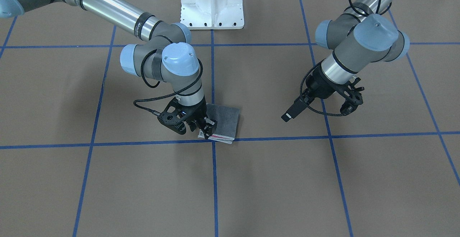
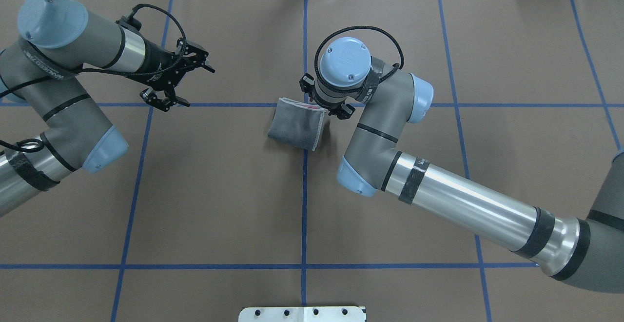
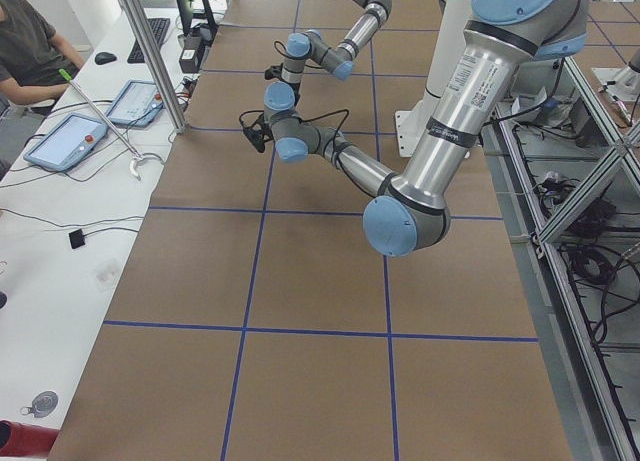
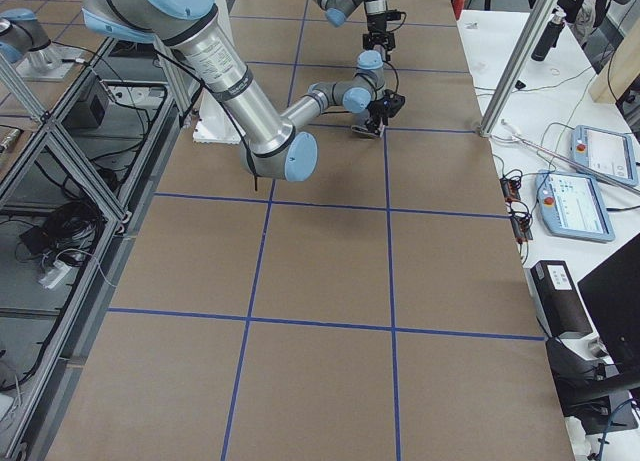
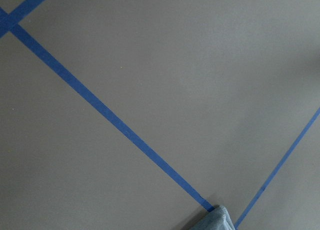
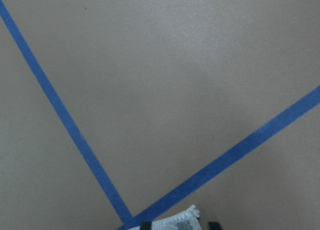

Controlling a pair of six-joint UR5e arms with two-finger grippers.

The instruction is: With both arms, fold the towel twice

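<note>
The towel (image 1: 225,121) (image 2: 296,126) lies folded into a small rectangle near the table's middle. Its dark grey face is up, and pink layers and the light border show along one edge. My right gripper (image 1: 205,128) stands straight down over the towel's corner. In the right wrist view that corner (image 6: 176,222) lies between two parted fingertips (image 6: 145,225), so the gripper is open around it. My left gripper (image 2: 200,87) (image 1: 355,98) hovers open and empty, well off to the towel's side. The left wrist view catches only a tip of the towel (image 5: 216,220).
The brown table is marked by a blue tape grid (image 2: 304,190). The white pedestal base (image 1: 212,7) stands at the robot's side. Along the far side is a white desk with teach pendants (image 3: 65,141) (image 4: 575,203) and a seated person (image 3: 25,41).
</note>
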